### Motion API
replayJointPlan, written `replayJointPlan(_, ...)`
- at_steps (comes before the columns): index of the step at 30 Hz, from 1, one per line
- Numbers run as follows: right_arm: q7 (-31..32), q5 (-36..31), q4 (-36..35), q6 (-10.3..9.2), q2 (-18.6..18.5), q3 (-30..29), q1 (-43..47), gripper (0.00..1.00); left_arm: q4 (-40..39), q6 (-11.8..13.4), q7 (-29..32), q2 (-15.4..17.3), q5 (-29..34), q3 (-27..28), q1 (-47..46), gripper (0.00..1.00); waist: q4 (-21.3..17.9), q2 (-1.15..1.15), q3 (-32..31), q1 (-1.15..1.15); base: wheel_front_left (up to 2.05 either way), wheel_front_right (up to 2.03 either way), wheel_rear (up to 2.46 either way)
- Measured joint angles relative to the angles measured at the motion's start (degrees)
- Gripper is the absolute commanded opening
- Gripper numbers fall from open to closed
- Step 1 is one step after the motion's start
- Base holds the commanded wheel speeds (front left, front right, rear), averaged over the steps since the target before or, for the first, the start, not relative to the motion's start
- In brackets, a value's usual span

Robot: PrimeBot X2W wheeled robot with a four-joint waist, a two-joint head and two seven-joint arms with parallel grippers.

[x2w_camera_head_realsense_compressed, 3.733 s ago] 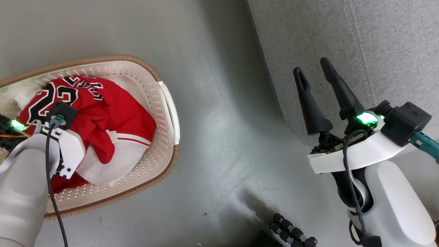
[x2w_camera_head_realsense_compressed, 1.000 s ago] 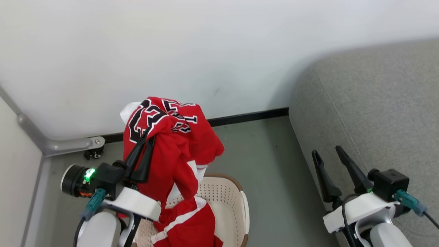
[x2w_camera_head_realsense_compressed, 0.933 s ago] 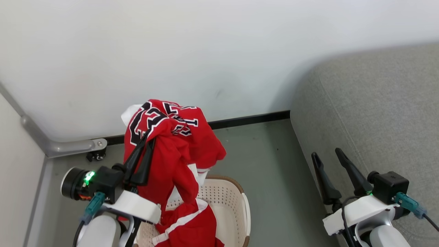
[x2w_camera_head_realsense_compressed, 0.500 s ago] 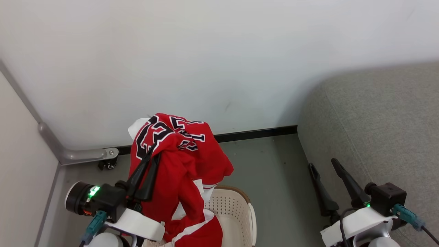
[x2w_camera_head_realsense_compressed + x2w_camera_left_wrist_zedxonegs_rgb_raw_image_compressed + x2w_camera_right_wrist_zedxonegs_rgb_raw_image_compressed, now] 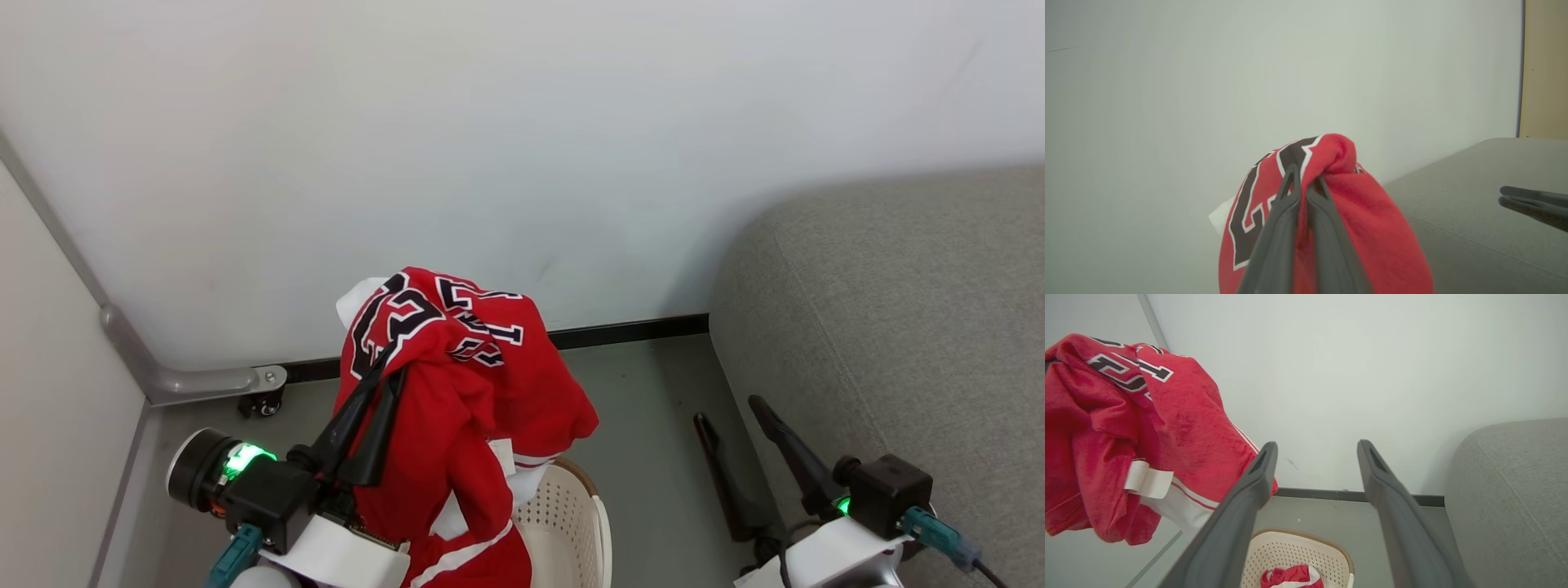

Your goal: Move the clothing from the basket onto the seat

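Left gripper (image 5: 390,377) clamped on the jersey (image 5: 465,384), held above the basket (image 5: 571,523).
In the head view the jersey hangs at lower centre from the pinched-together fingers, with its number at the top. The basket sits at the bottom edge under it, with more red cloth (image 5: 1290,575) inside. At lower right, the right gripper (image 5: 729,410) has its fingers spread and empty beside the grey seat (image 5: 898,327).

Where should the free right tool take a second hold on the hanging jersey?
Probably the striped hem on the right lobe of the jersey, approached from the robot's right: it hangs free above the basket, facing the open right tool, while the left tool pinches the top fold.
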Motion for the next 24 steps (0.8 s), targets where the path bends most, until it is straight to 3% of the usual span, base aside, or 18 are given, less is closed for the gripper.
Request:
replayJointPlan(13, 0.0, 0.0, -4.9, 0.00, -0.2, 9.6, 0.1, 1.00, -3.2, -0.6, 0.0, 0.1, 1.5, -2.0, -0.3, 0.00, -0.6, 0.00, 0.2, 0.00, 0.00, 0.00, 0.00)
replayJointPlan(24, 0.0, 0.8, -6.4, 0.00, -2.4, 17.3, -0.3, 1.00, -3.5, -0.6, 0.0, 0.6, 2.5, -4.1, -0.3, 0.00, -0.8, 0.00, 0.1, 0.00, 0.00, 0.00, 0.00)
